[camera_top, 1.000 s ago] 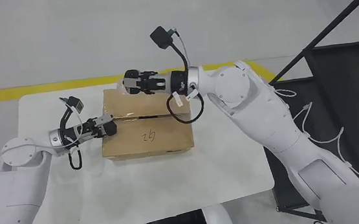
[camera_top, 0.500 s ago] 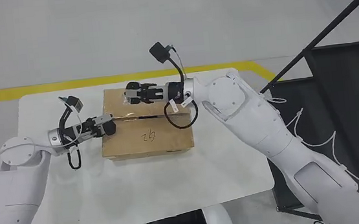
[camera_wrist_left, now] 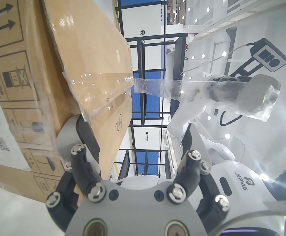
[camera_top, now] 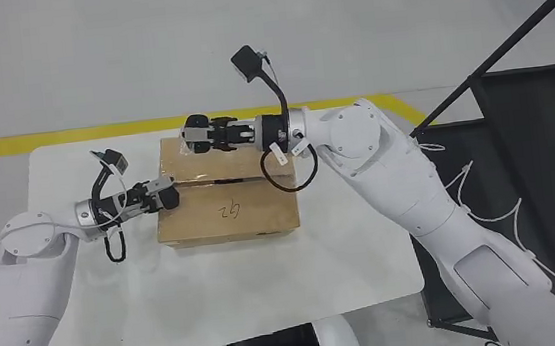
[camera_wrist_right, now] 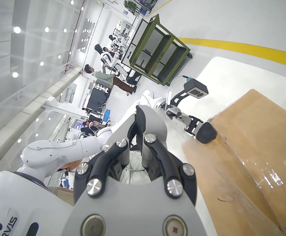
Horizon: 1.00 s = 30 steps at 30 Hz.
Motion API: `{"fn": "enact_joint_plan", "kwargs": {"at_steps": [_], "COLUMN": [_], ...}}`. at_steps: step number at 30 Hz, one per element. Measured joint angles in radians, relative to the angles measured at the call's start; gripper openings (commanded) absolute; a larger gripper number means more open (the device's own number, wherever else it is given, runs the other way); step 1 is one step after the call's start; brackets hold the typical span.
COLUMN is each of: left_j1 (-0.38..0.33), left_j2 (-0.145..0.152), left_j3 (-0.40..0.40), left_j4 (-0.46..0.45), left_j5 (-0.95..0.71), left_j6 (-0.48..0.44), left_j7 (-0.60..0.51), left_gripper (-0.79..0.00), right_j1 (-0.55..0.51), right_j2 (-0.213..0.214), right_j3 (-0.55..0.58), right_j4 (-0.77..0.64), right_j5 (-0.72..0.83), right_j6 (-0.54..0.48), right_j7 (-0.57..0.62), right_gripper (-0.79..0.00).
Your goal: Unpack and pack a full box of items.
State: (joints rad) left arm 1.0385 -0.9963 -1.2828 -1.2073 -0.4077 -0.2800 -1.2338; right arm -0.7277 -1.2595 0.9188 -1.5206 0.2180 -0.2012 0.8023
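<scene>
Centrally on the white table, towards its far edge, stands the cardboard box, its two top flaps lying down with a seam running left to right between them. The left gripper is at the box's left side, level with that seam. In the left wrist view its fingers are spread wide, one dark pad tucked against the box just under the corner of a taped flap, the other finger well apart from it in open air.

The right gripper hangs over the far left corner of the box. Its fingers are pressed together, pinching the end of a clear tape strip. The strip stretches taut from the flap's edge across to that claw, crumpling around its tip.

Beyond the table a yellow floor line runs left to right, and a black rack stands to the right.
</scene>
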Motion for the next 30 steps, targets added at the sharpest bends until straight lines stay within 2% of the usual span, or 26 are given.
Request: {"fn": "enact_joint_plan", "kwargs": {"at_steps": [4,9,13,16,23,30], "left_j1": [0.0,-0.001,-0.002,-0.008,-0.043,-0.069], "left_j2": [0.001,0.008,0.012,0.012,-0.008,-0.016], "left_j3": [-0.009,-0.062,-0.089,-0.078,0.011,0.053], "left_j4": [-0.006,-0.069,-0.116,-0.129,-0.043,0.016], "left_j5": [-0.008,-0.066,-0.105,-0.094,-0.071,-0.032], "left_j6": [-0.023,-0.08,-0.074,-0.066,-0.069,-0.072], "left_j7": [0.018,0.02,0.013,0.007,0.058,0.064], "left_gripper": [0.0,0.0,0.0,0.0,0.0,0.0], "right_j1": [0.007,0.0,-0.017,-0.03,-0.052,-0.069], "right_j2": [-0.008,-0.008,-0.004,-0.002,0.002,0.006], "right_j3": [-0.016,-0.002,0.019,0.029,0.048,0.073], "right_j4": [0.019,0.018,0.005,-0.007,-0.021,-0.026], "right_j5": [0.001,-0.006,-0.013,-0.021,-0.039,-0.048], "right_j6": [0.004,-0.006,-0.002,0.004,0.013,0.01], "right_j7": [-0.011,-0.018,-0.019,-0.021,-0.025,-0.022], "right_gripper": [-0.785,-0.785,-0.785,-0.785,-0.785,-0.785]}}
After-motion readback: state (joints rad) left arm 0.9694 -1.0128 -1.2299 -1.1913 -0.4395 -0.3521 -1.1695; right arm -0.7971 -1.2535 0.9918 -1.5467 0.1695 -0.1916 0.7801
